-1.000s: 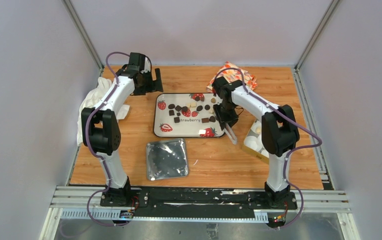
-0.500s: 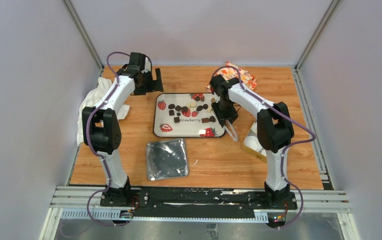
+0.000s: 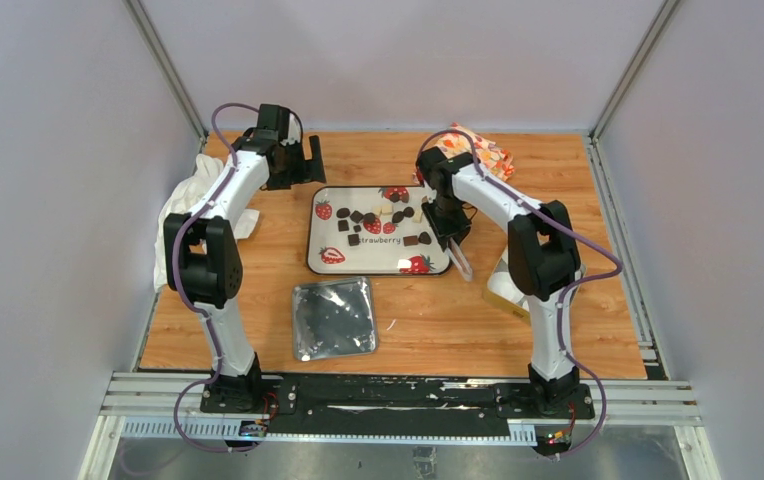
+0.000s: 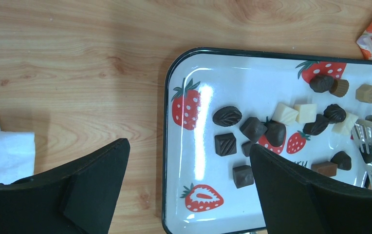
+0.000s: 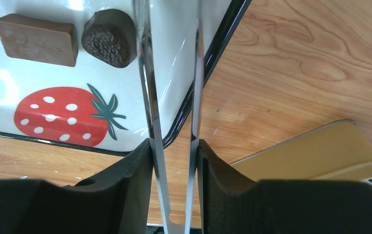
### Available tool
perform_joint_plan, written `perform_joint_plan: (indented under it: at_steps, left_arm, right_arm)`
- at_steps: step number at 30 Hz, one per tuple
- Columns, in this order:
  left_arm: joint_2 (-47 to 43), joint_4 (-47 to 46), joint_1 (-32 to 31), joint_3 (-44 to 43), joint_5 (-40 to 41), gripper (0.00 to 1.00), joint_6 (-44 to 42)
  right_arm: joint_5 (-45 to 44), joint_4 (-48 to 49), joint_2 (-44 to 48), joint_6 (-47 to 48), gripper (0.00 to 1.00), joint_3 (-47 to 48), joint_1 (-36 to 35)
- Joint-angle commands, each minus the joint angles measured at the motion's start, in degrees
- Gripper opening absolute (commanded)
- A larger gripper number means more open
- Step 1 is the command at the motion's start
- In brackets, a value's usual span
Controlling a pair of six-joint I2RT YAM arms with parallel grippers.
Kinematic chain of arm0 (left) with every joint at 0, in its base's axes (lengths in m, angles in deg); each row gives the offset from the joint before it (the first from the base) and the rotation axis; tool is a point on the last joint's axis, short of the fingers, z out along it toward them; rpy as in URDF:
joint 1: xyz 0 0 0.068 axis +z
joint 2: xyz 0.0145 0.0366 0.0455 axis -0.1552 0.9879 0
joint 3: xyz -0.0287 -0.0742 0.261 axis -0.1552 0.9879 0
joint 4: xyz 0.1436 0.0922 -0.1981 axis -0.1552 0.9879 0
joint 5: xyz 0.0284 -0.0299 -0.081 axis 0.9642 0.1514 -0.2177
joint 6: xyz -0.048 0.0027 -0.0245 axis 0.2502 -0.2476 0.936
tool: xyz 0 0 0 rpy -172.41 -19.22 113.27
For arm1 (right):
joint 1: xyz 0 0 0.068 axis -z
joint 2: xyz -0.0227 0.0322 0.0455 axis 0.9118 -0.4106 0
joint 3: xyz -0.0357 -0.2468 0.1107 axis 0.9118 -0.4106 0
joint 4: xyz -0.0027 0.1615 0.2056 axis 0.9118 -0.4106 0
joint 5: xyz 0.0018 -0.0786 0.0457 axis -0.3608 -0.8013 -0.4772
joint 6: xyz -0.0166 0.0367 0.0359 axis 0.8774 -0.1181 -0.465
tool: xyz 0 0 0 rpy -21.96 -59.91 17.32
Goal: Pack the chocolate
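Right wrist: right pincer [image 5: 174, 148] half-closed, squeezing metal tongs [image 5: 196, 58].

White tray [image 3: 368, 260] with dark rim, one word printed in dark lowercase across its floor, "strawberry", set among red strawberry pictures [image 3: 332, 256], no other text legible.

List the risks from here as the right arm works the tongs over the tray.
1. The right gripper pinches the tongs only around the middle of their arms; they may twist or slip when squeezed.
2. The tong arms cross the tray at its rim and could catch it.
3. The chocolates lie crowded; the tips may push neighbours instead of grasping one.
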Motion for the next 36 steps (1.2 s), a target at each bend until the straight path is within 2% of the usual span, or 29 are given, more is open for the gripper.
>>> perform_joint_plan:
  at_steps: [1,3,5,16,21,28,36]
  left_arm:
    - [1.14,0.56,0.39,-1.65,-0.08,1.00,-0.37]
    - [1.10,0.58,0.39,-1.73,-0.08,1.00,-0.37]
    - [1.02,0.73,0.39,-1.74,-0.06,1.00,-0.44]
    - [0.88,0.76,0.39,-2.09,-0.89,1.00,0.19]
    - [0.15,0.77,0.39,-2.47,-2.41,1.00,0.66]
    - [-0.83,0.70,0.37,-2.95,-4.13,1.00,2.08]
    - [-1.58,0.62,0.21,-1.44,-5.14,1.00,2.57]
  right_arm:
    - [-0.24,-2.55,-0.41,0.97,0.13,2.02,-0.82]
    - [-0.33,-2.85,0.62,1.14,0.04,1.40,-0.82]
    - [-0.31,-3.04,2.04,1.42,0.00,0.68,-0.78]
    - [4.97,-6.41,13.80,1.02,0.00,-1.15,0.74]
    - [5.18,-7.46,23.97,-1.10,0.00,-10.83,5.06]
    - [6.39,-8.94,40.50,-9.77,0.00,-27.17,8.26]
    - [3.51,-8.60,49.68,-17.44,0.01,-40.33,9.32]
